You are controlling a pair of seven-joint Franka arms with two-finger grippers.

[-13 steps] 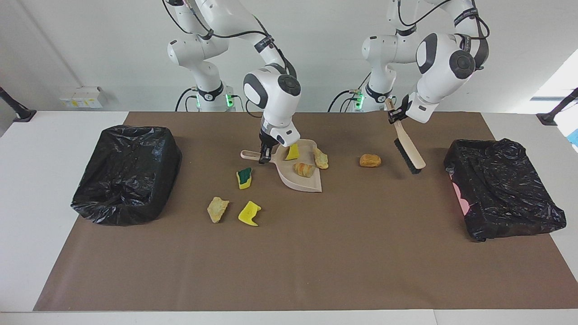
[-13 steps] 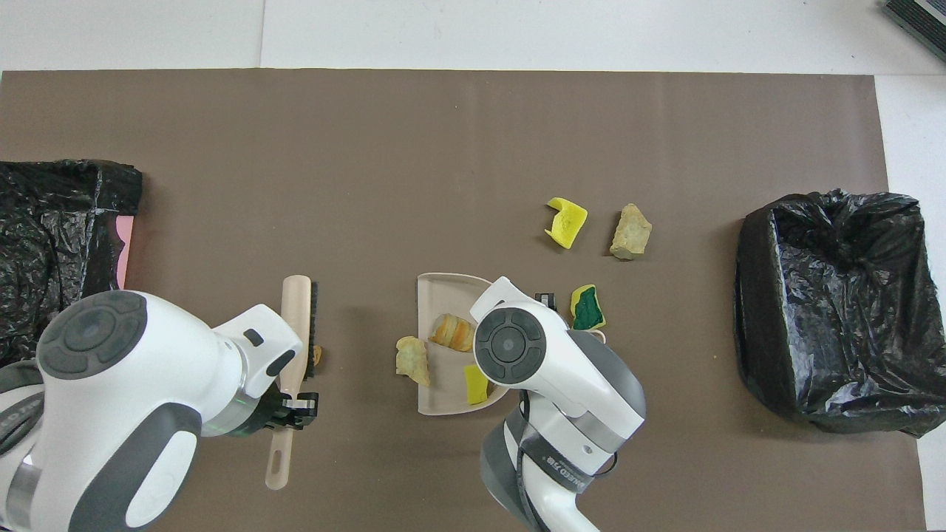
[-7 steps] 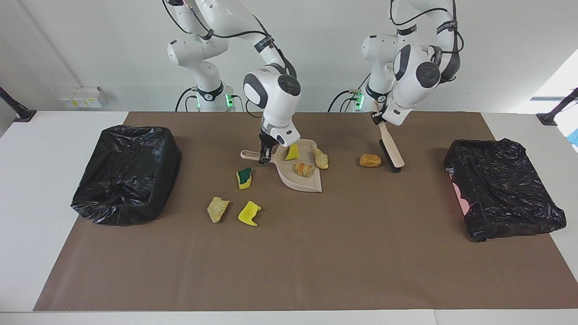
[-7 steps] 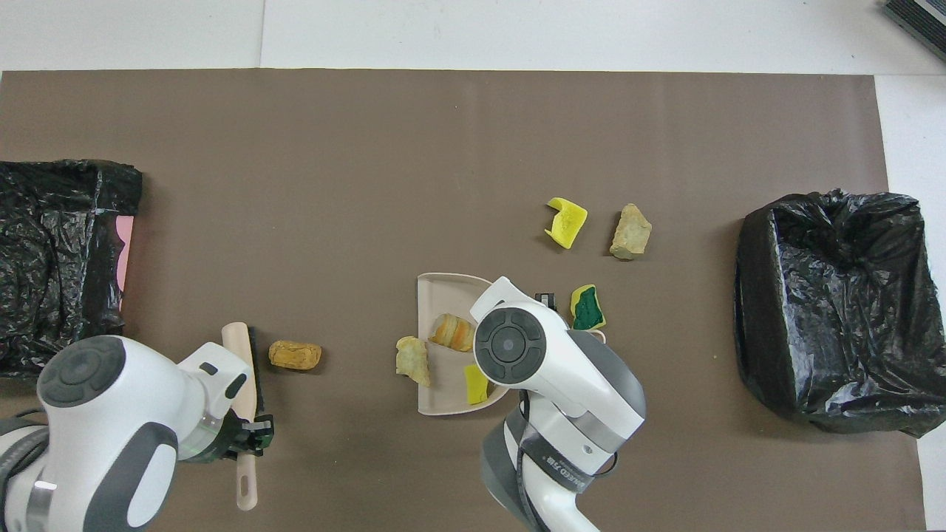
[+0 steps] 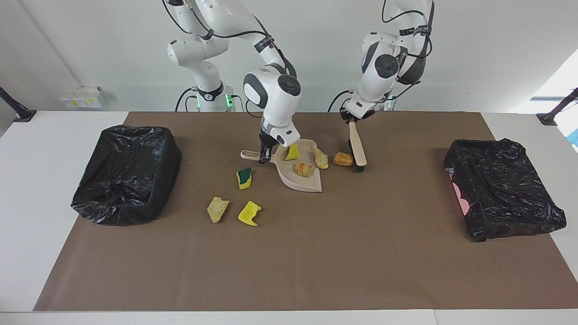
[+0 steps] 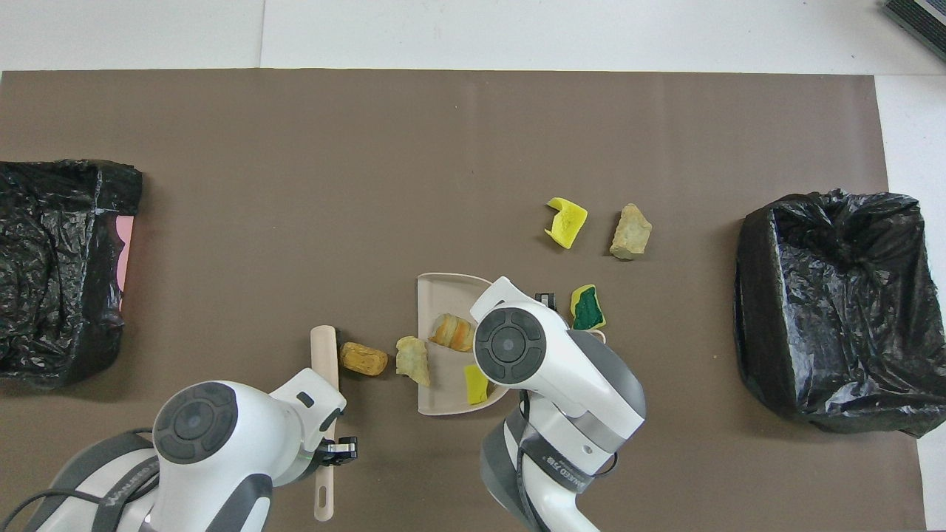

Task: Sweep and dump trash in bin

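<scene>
My left gripper (image 5: 353,118) is shut on the handle of the beige brush (image 5: 357,152), whose bristles rest on the mat against a brown trash chunk (image 5: 343,159). That chunk lies beside a tan chunk (image 5: 321,159) at the edge of the beige dustpan (image 5: 308,184). My right gripper (image 5: 265,155) is shut on the dustpan's handle. An orange-brown chunk (image 6: 452,332) and a yellow piece (image 6: 476,384) lie in the pan. On the mat toward the right arm's end lie a green-faced sponge (image 6: 587,308), a yellow piece (image 6: 566,221) and a tan chunk (image 6: 630,231).
A bin lined with a black bag (image 5: 113,203) stands at the right arm's end of the brown mat, and a second lined bin (image 5: 519,221) at the left arm's end. White table borders the mat.
My left arm has swept the brush toward the dustpan, pushing the brown chunk along until it lies beside the tan chunk at the pan's edge. The right arm and dustpan have not moved.
</scene>
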